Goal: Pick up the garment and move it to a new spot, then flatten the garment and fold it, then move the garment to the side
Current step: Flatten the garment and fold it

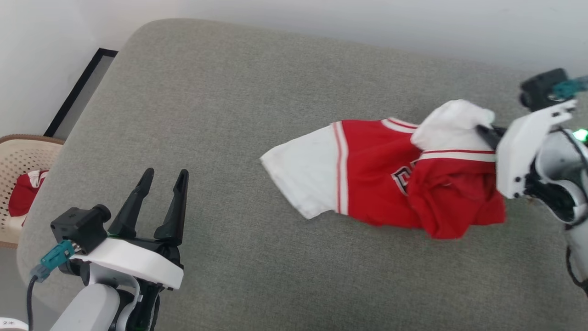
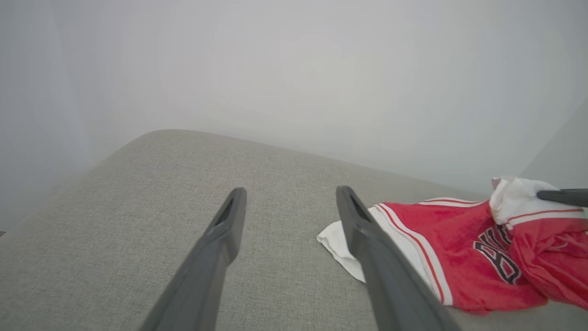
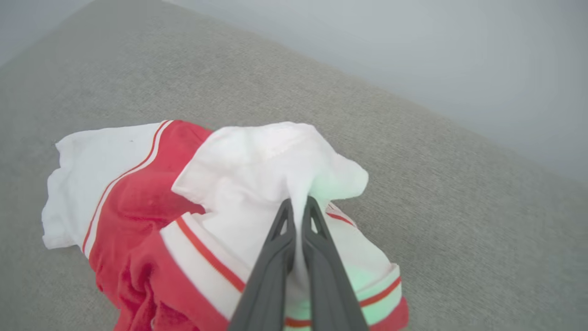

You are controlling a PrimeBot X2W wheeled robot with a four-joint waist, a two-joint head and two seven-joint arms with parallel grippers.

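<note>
The garment [image 1: 367,179] lies rumpled on the right half of the grey cushion [image 1: 220,101], with one white sleeve bunched up. The right gripper [image 1: 486,130] has its fingers pinched tight on that sleeve. The left gripper [image 1: 166,174] hovers over the cushion's near left part, fingers apart and empty. By my reckoning the pick-up is only beginning; moving, flattening, folding and setting aside all remain.

A bunched red fold of the garment [image 1: 372,174] covers most of the black lettering [image 1: 400,177], so I can't read it. The fingertips of the right hand [image 1: 482,129] are buried in the white sleeve [image 1: 452,124]. A basket [image 1: 20,154] is cut off at the left edge, and the red-and-white cloth [image 1: 23,195] inside it is unidentifiable.
</note>
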